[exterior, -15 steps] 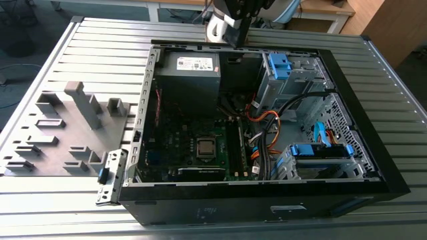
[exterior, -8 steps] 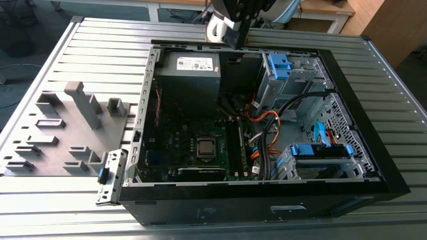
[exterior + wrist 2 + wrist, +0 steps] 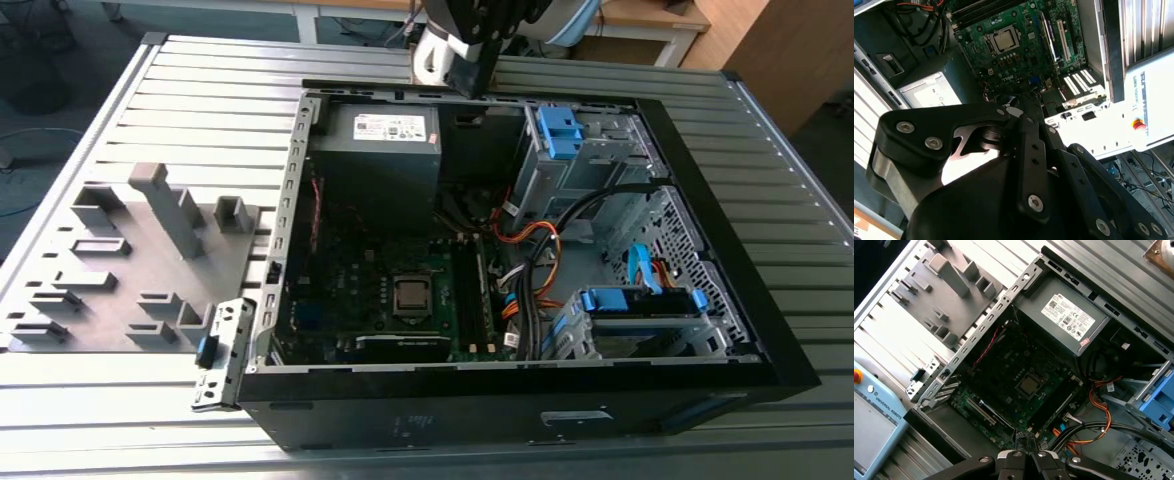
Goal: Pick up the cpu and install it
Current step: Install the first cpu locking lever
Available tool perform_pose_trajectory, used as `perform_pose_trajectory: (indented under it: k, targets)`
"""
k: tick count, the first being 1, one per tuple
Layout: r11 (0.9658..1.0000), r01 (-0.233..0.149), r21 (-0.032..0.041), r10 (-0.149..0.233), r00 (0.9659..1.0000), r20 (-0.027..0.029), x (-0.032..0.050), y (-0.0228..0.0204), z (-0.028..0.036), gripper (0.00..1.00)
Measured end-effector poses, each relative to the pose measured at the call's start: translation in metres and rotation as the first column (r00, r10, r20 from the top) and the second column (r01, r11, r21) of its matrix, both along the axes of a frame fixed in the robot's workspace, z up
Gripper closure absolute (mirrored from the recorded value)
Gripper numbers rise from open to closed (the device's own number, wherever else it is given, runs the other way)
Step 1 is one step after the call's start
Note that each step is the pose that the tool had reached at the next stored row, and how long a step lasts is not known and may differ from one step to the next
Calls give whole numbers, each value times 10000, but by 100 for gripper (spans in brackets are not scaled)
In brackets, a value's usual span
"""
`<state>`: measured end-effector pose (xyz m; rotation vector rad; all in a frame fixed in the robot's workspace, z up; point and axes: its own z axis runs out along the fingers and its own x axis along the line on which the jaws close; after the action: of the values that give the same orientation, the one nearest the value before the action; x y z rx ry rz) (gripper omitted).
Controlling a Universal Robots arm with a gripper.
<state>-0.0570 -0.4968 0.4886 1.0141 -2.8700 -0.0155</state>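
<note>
The cpu [image 3: 411,293], a small square chip with a silver-grey top, lies flat in its socket in the middle of the green motherboard [image 3: 360,290] inside the open computer case [image 3: 747,330]. Both wrist views show the cpu [image 3: 1005,40] [image 3: 1029,385] from above. My gripper [image 3: 470,72] hangs high over the far rim of the case, well clear of the chip. In the first wrist view the gripper [image 3: 1026,437] has its fingers closed together with nothing between them.
A big grey box with a white label [image 3: 380,140] fills the far part of the case. Blue drive brackets [image 3: 561,130] and orange cables [image 3: 534,250] crowd the exterior view's right. A grey fixture plate [image 3: 134,250] lies outside on the slatted table. A pendant [image 3: 874,415] rests nearby.
</note>
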Motion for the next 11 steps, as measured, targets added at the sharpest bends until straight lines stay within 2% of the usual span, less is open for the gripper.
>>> perform_pose_trajectory:
  k: [4,7,11]
  targets:
    - [9999,-128,3,128,9999,13,0,0,-7,89]
    - [9991,-423,0,423,9991,40,0,0,-19,89]
    - [9962,-869,-2,869,9962,71,0,1,-52,89]
